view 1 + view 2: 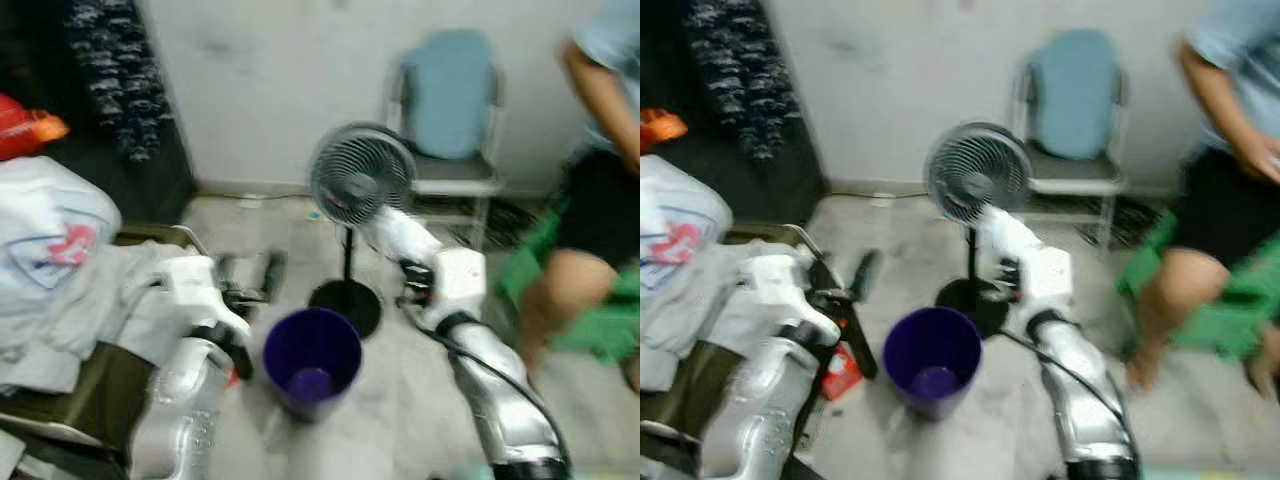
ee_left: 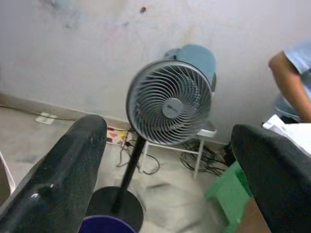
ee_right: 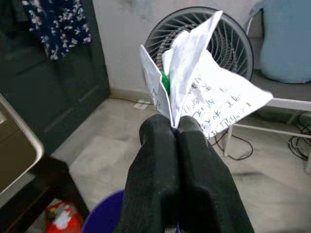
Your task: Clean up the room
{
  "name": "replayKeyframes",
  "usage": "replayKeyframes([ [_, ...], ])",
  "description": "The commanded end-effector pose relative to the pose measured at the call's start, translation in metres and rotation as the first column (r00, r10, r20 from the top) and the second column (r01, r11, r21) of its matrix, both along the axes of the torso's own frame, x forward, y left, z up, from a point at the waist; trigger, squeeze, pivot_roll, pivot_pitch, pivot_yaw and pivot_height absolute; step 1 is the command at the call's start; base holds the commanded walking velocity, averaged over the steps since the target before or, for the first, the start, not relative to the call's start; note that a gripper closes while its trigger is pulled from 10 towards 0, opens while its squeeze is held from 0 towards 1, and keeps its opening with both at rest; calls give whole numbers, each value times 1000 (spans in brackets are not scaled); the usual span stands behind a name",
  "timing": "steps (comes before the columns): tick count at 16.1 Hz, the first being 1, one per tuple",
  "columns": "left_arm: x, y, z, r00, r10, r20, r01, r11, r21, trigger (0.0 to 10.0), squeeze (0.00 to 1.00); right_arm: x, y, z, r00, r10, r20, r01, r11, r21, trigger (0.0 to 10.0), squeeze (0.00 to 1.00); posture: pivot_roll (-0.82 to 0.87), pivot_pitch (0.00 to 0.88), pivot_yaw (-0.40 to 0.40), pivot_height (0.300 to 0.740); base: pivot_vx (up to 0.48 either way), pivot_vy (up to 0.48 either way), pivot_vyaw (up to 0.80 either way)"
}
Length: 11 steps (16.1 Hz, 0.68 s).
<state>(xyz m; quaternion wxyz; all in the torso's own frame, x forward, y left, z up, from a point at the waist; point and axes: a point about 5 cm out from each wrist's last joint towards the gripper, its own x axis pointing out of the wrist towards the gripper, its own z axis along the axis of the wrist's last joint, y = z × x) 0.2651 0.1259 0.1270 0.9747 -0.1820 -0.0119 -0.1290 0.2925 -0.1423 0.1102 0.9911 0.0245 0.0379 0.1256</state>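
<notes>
Right now, crumpled paper [image 3: 194,92] (handwritten) pinched between right jaws.

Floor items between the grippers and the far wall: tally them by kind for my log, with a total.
Pedestal fan: 1
Purple bucket: 1
Chair with blue cushion: 1
Red packet on the floor: 1
Green plastic stool: 1
Total: 5
Separately, the right gripper pinches crumpled paper.

The two head views look forward and down at the floor, both taking in the purple bin [image 1: 312,362], the standing fan [image 1: 361,176] and the chair [image 1: 447,110] by the wall. Each wrist view looks along its own black fingers [image 2: 58,179] toward that same fan — close, from low down.
</notes>
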Motion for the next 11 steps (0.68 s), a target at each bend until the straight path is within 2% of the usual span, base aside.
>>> replayKeyframes([
  [1, 0, 15, 2, 999, 49, 6, -49, 999, 19, 10000, 0, 3, 17, 9, 998, 45, 36, -46, 999, 19, 10000, 0, -44, 0, -21, 740, 405, 0, 0],
  [4, 0, 16, 1, 999, 50, 4, -51, 998, 21, 10000, 0, 3, 17, 9, 998, 44, 36, -44, 999, 18, 10000, 0, -43, 0, -21, 740, 398, 0, 0],
  [8, 0, 16, 0, 998, 58, -6, -58, 998, 32, 10000, 0, 3, 17, 8, 999, 39, 35, -40, 999, 20, 10000, 0, -43, 0, -19, 740, 290, 0, 709],
  [11, 2, 20, -3, 993, 113, -35, -111, 993, 38, 10000, 0, 4, 17, 8, 999, 35, 35, -36, 999, 25, 10000, 0, -42, 0, -18, 740, 0, 0, 0],
])
